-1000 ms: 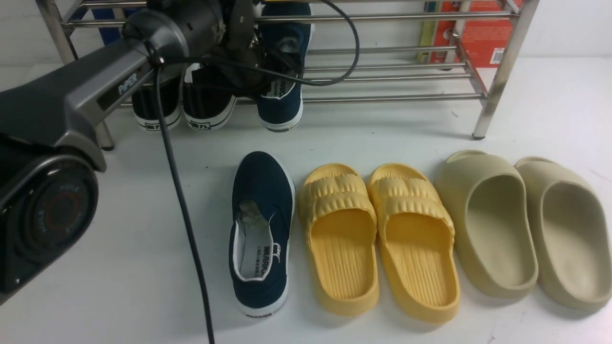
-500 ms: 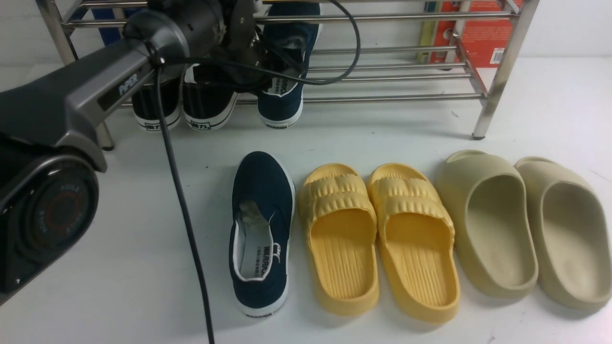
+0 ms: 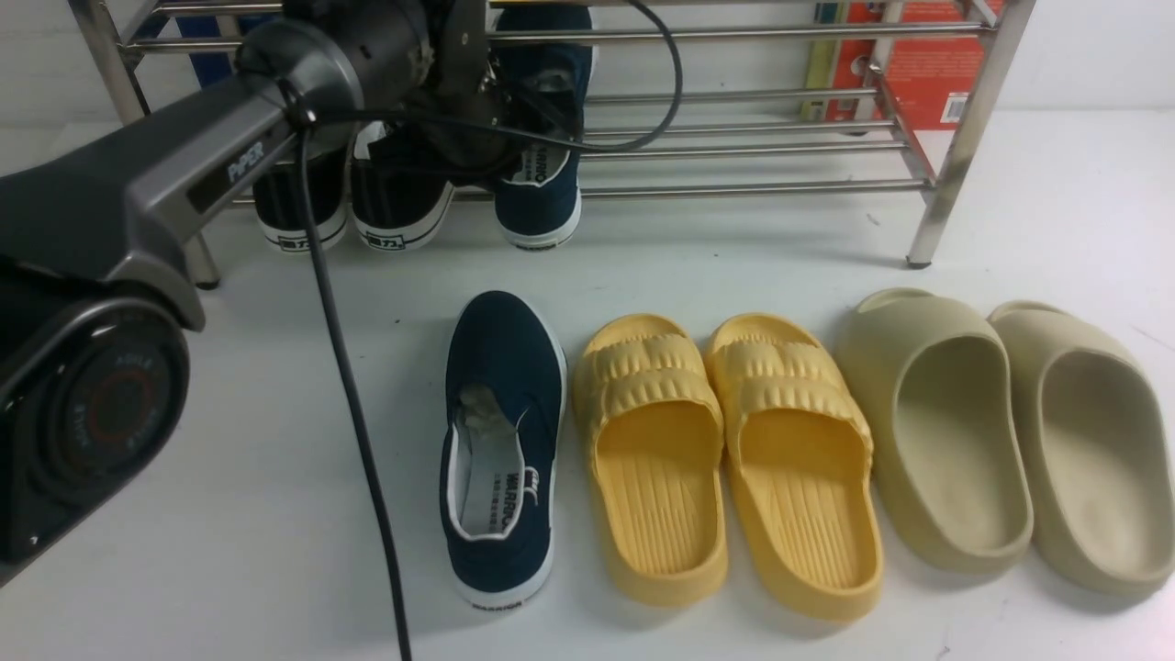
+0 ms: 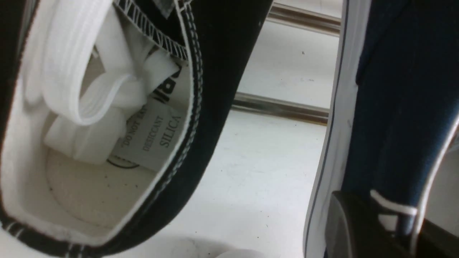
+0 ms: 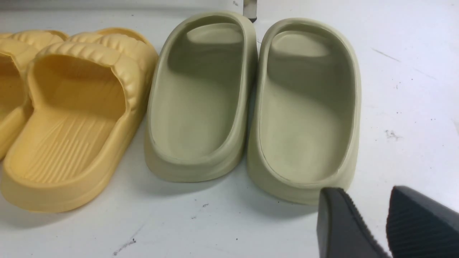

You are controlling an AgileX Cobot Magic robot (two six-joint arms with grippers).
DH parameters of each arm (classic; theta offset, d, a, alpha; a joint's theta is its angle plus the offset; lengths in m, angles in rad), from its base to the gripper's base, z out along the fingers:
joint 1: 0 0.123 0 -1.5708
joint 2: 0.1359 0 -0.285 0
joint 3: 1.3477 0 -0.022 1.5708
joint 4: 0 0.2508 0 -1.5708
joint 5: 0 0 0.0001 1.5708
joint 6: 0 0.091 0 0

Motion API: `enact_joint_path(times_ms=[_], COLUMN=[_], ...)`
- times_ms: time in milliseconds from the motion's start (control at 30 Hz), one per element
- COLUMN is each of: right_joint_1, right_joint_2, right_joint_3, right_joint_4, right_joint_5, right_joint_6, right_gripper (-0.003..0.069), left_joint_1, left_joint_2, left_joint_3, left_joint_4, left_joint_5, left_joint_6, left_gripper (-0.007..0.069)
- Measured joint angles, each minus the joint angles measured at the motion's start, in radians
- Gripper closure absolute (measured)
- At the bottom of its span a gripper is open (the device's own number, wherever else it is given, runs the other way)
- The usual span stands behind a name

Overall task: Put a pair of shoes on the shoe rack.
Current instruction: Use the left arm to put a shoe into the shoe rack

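Observation:
One navy slip-on shoe (image 3: 540, 197) lies on the lower bars of the steel shoe rack (image 3: 753, 189), heel toward me, next to the black sneakers. My left gripper (image 3: 525, 138) reaches into the rack and is shut on this shoe's side wall; in the left wrist view the gripper (image 4: 387, 215) pinches the navy collar (image 4: 394, 107) above a rack bar (image 4: 279, 106). The other navy shoe (image 3: 500, 441) lies on the white floor in front of the rack. My right gripper (image 5: 364, 193) is open and empty, low over the floor by the beige slippers; it is out of the front view.
Two black sneakers (image 3: 390, 207) with white laces (image 4: 82, 82) fill the rack's left end. Yellow ribbed slippers (image 3: 725, 459) lie right of the floor shoe, then beige slippers (image 3: 1001, 431). A red box (image 3: 927, 64) stands behind the rack's right end. The left arm's cable (image 3: 349, 386) hangs over the floor.
The navy shoe in my left gripper swung slightly right on the rack, then back left. The shoe on the floor and the slippers have not moved.

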Motion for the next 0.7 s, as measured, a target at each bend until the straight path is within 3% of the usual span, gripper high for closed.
enact_joint_path(times_ms=[400, 700], right_joint_1=[0.000, 0.000], right_joint_2=[0.000, 0.000], right_joint_3=[0.000, 0.000], right_joint_4=[0.000, 0.000], right_joint_5=[0.000, 0.000], right_joint_6=[0.000, 0.000], right_gripper=[0.0419, 0.0419], left_joint_1=[0.000, 0.000], left_joint_2=[-0.006, -0.051], left_joint_3=[-0.003, -0.012], left_joint_4=[0.002, 0.004], left_joint_5=[-0.052, -0.077], left_joint_6=[-0.001, -0.001], left_gripper=[0.0470, 0.0417])
